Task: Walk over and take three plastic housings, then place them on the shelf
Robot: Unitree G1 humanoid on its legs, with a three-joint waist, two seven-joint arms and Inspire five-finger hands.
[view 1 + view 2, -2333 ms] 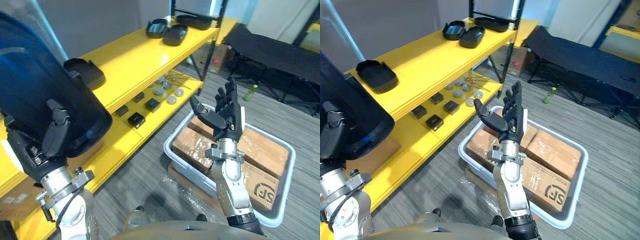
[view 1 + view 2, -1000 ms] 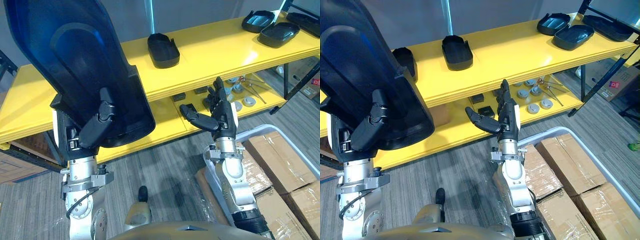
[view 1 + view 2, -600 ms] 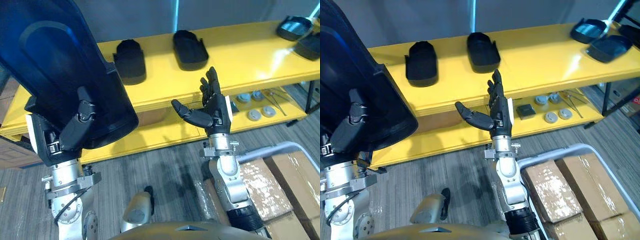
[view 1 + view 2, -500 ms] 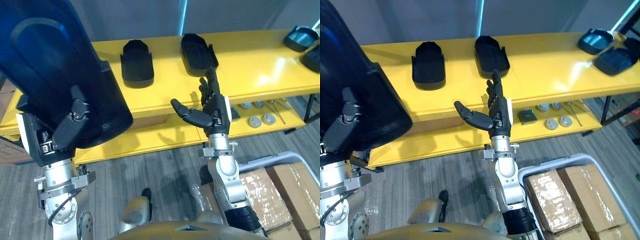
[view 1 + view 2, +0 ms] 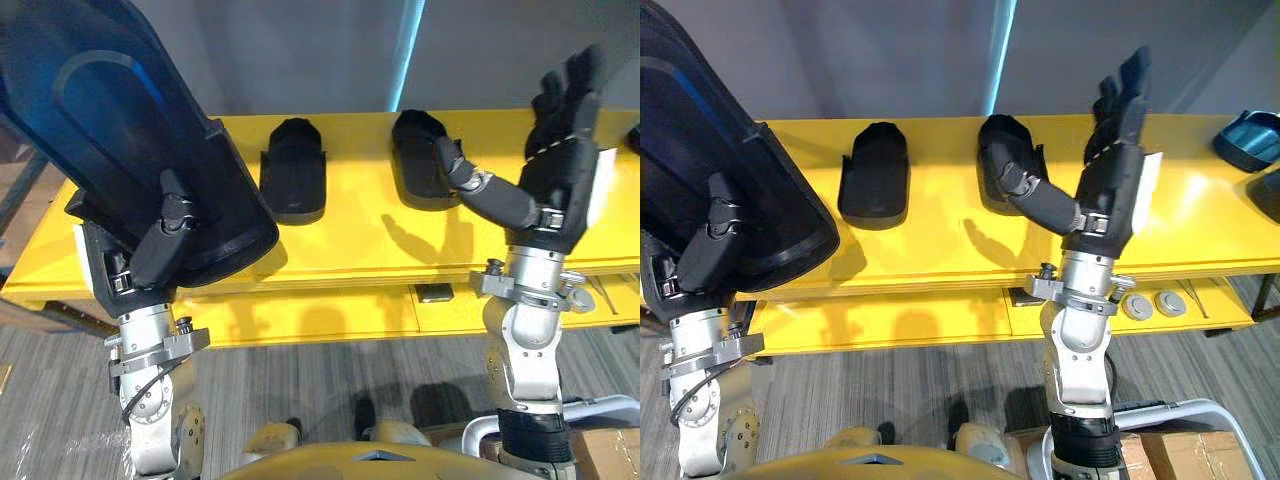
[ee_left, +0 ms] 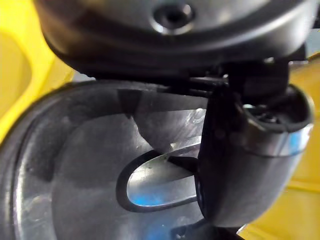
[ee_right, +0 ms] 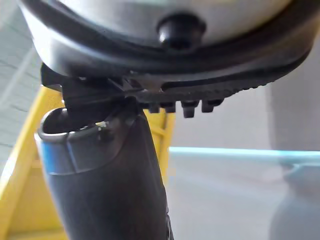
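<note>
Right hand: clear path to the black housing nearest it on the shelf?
Probably yes: the right hand is open, empty and raised in front of the housing, with only bare yellow shelf between them.

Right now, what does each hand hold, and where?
The left hand grips a large dark plastic housing at its lower end. The right hand is open and empty.

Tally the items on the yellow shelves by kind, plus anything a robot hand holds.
Black plastic housings on the top shelf: 4
Black plastic housing in the left robot hand: 1
Round grey discs on the lower shelf: 2
Small black block on the lower shelf: 1
Total: 8
</note>
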